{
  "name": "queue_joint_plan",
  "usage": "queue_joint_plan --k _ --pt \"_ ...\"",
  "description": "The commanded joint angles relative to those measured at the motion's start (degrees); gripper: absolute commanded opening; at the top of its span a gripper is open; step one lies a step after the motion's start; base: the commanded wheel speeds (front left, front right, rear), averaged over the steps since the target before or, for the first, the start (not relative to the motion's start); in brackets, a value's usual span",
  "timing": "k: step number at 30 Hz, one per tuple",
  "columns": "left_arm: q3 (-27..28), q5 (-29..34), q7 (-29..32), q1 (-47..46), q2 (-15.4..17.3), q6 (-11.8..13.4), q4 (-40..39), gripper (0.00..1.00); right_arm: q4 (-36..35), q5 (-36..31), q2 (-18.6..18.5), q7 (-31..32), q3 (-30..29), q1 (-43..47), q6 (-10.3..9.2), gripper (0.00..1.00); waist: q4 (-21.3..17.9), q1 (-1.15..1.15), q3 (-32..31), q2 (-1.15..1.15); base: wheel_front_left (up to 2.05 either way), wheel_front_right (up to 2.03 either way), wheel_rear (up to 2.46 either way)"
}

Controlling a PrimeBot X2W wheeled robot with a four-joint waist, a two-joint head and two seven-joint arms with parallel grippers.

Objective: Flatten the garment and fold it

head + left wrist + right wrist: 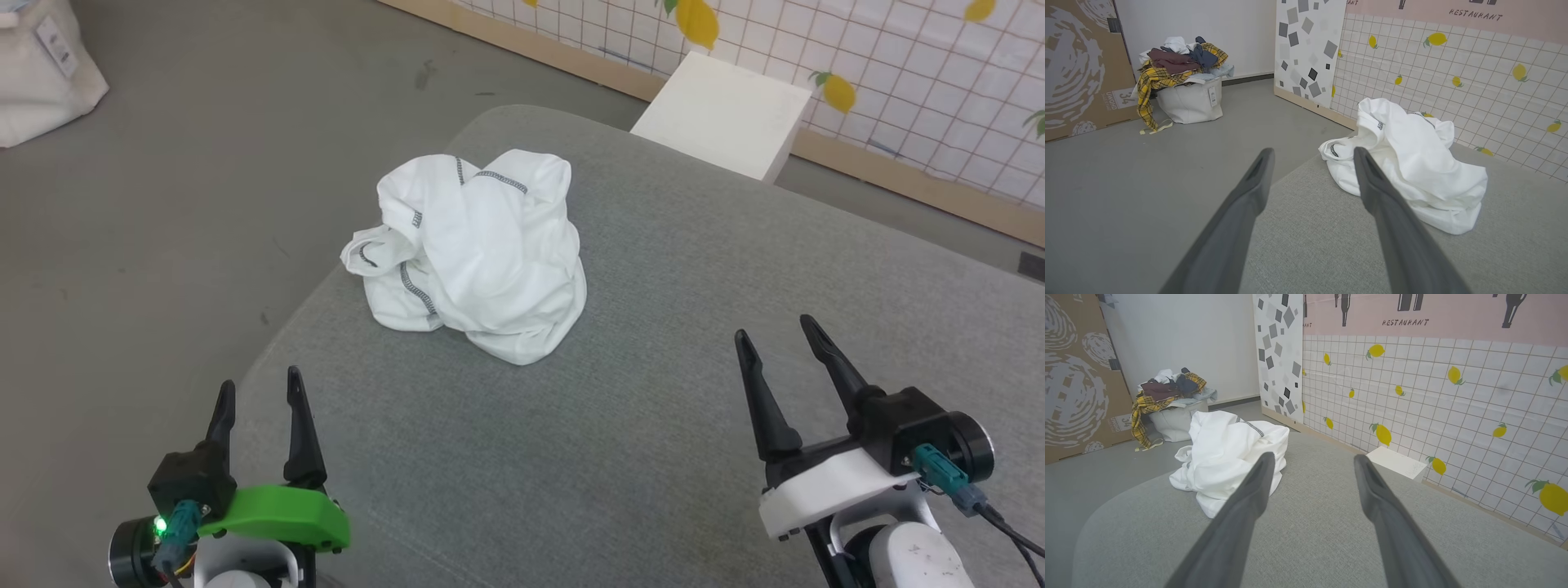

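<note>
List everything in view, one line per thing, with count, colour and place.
garment: one, white with dark zigzag stitching, crumpled on the padded surface
padded surface: one, grey, before the robot
box: one, white, between padded surface and lemon wall
bag of clothes: one, white bag with mixed clothes, on the floor
cardboard panel: one, brown, beside the bag
squares panel: one, white with grey squares, upright next to the lemon wall
lemon wall: one, white grid, yellow lemons
floor: one, grey
left tool: one, dark fingers, open, apart from garment
right tool: one, dark fingers, open, apart from garment
</note>
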Motion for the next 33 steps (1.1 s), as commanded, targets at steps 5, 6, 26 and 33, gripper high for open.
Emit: queue_joint_plan --k 5,6,26,33 --pt "0.1 -0.7 -1.3 0.7 0.5 0.5 0.5 1.00 0.5 0.6 0.1 -0.9 0.5 -1.4 -0.08 1.00 1.5 0.00 0.2 0.00 0.00 0.00 0.00" --pt "0.0 -0.8 -1.4 0.7 0.5 0.5 0.6 1.00 0.6 0.6 0.1 -1.0 0.6 -1.4 -0.08 1.00 1.8 0.00 0.2 0.00 0.00 0.00 0.00" --pt "0.0 -5.3 2.6 -6.6 1.7 -2.3 3.0 1.00 -0.2 0.3 0.1 -0.5 1.4 -3.4 -0.09 1.00 0.2 0.00 3.1 0.00 0.00 0.00 0.00" --pt "0.8 -10.9 11.6 -23.0 3.5 -5.4 7.9 1.00 -3.4 -2.2 0.1 1.3 2.2 -7.2 -0.09 1.00 -5.2 0.00 12.9 0.00 0.00 0.00 0.00"
